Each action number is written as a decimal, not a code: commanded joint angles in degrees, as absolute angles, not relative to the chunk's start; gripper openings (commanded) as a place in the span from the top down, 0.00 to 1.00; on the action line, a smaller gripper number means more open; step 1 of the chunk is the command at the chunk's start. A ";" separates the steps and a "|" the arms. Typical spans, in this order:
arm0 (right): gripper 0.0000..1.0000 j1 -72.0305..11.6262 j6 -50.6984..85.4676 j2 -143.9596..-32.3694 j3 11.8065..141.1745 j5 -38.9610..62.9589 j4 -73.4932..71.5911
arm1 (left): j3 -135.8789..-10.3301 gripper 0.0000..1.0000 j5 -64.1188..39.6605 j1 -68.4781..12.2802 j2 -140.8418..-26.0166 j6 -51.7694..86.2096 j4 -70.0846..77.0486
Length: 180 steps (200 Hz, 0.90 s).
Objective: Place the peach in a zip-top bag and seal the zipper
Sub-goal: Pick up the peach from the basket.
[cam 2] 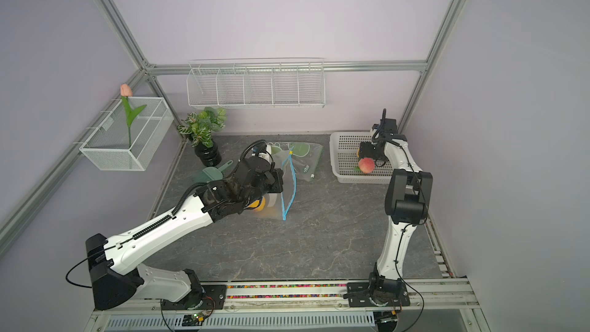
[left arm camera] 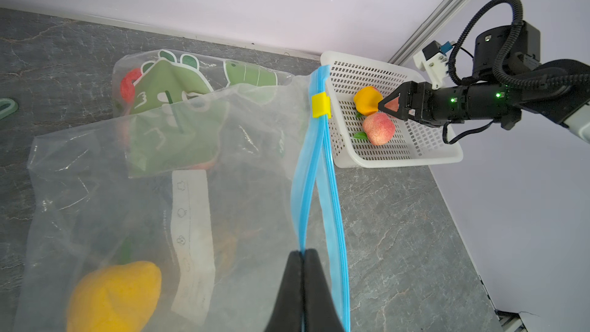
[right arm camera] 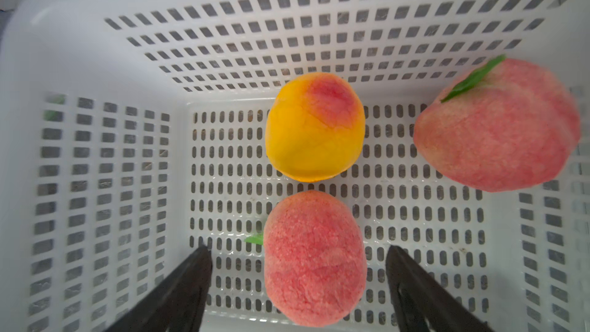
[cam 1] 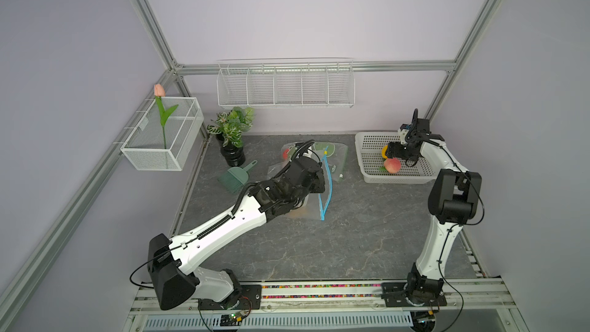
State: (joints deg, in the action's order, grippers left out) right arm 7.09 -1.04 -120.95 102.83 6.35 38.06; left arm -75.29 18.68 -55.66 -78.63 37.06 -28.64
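While the left fingers (left arm camera: 292, 285) are pinched shut on one blue lip of the zip-top bag (left arm camera: 242, 161), holding that lip up off the table (cam 1: 351, 234) just beside the white basket (cam 1: 396, 181), only a yellow fruit is inside the bag so far. The peach (right arm camera: 314, 258) lies on the basket's floor, not in the bag. Over it the right fingers (right arm camera: 182, 292) stand spread wide, one on each side of the fruit and clear of it, so I judge the grasp is being lined up but has not been made.

Two more fruits share the basket: a yellow-orange fruit (right arm camera: 314, 127) just beyond the peach and a second pink peach (right arm camera: 496, 126) off to one side. The bag's blue zipper (left arm camera: 319, 186) looks parted along much of its run, with its yellow slider (left arm camera: 320, 105) at the end nearest the basket.

Left to do: close on the peach, lift it out of the basket, carry it to the held-up mouth, release it inside, then run the slider along to seal.
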 commanded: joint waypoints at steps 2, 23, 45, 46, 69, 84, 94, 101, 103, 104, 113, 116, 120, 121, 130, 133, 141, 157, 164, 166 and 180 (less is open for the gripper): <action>0.13 7.38 -2.20 -122.37 104.49 4.95 42.27 | -75.50 1.00 20.13 -55.78 -78.26 36.88 -29.53; 0.14 7.31 -2.37 -123.71 105.44 4.53 43.19 | -75.28 1.00 20.13 -55.72 -78.31 36.92 -29.53; 0.15 7.37 -2.35 -125.01 106.52 5.27 44.64 | -75.23 1.00 20.13 -55.73 -78.31 36.94 -29.44; 0.15 7.33 -2.32 -125.04 106.52 5.31 44.69 | -75.23 1.00 20.17 -55.73 -78.31 36.93 -29.44; 0.16 7.33 -1.81 -125.82 106.36 5.56 44.66 | -75.15 1.00 20.24 -55.69 -78.50 36.90 -29.44; 0.17 7.36 -1.41 -126.16 106.26 5.64 44.54 | -75.09 1.00 20.05 -55.68 -78.66 36.95 -29.45; 0.18 7.35 -1.15 -126.42 106.26 5.72 44.39 | -75.12 1.00 20.06 -55.68 -78.66 37.03 -29.52; 0.18 7.37 -0.93 -126.58 106.26 5.80 44.39 | -75.15 1.00 20.04 -55.71 -78.56 37.05 -29.46; 0.19 7.34 -0.89 -126.63 106.26 5.80 44.41 | -75.15 1.00 20.04 -55.70 -78.57 37.06 -29.47; 0.19 7.36 -0.88 -126.64 106.26 5.89 44.40 | -75.15 1.00 20.04 -55.71 -78.57 37.03 -29.46; 0.20 7.37 -0.72 -126.79 106.22 5.93 44.45 | -75.07 1.00 20.12 -55.68 -78.47 37.00 -29.53; 0.20 7.37 -0.66 -126.78 106.18 5.94 44.44 | -75.06 1.00 20.17 -55.65 -78.41 37.06 -29.53; 0.21 7.33 -0.62 -126.90 106.09 5.97 44.44 | -75.03 1.00 20.23 -55.66 -78.32 37.03 -29.53; 0.21 7.31 -0.62 -126.86 106.09 5.97 44.41 | -75.04 1.00 20.31 -55.65 -78.32 37.06 -29.53; 0.24 7.32 -0.58 -126.91 105.92 6.30 44.39 | -74.97 1.00 20.39 -55.64 -78.20 37.07 -29.44; 0.25 7.38 -0.58 -126.97 105.92 6.45 44.41 | -74.93 1.00 20.46 -55.63 -78.13 36.98 -29.44; 0.28 7.36 -0.68 -126.95 105.82 6.95 44.48 | -74.88 1.00 20.48 -55.68 -78.10 37.02 -29.45; 0.33 7.33 -0.55 -126.54 105.66 7.36 44.65 | -74.79 1.00 20.39 -55.67 -78.07 37.09 -29.53; 0.36 7.42 -0.46 -126.04 105.27 7.76 44.48 | -74.75 1.00 20.32 -55.68 -78.09 37.09 -29.53; 0.36 7.46 -0.42 -125.82 105.18 7.92 44.34 | -74.78 1.00 20.33 -55.65 -78.10 37.18 -29.53; 0.37 7.49 0.06 -124.11 103.93 8.97 43.42 | -74.77 1.00 20.40 -55.65 -78.13 37.10 -29.53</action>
State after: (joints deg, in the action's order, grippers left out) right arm 7.16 -0.58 -126.58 105.43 6.15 42.74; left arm -75.29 19.31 -55.66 -78.65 37.06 -28.82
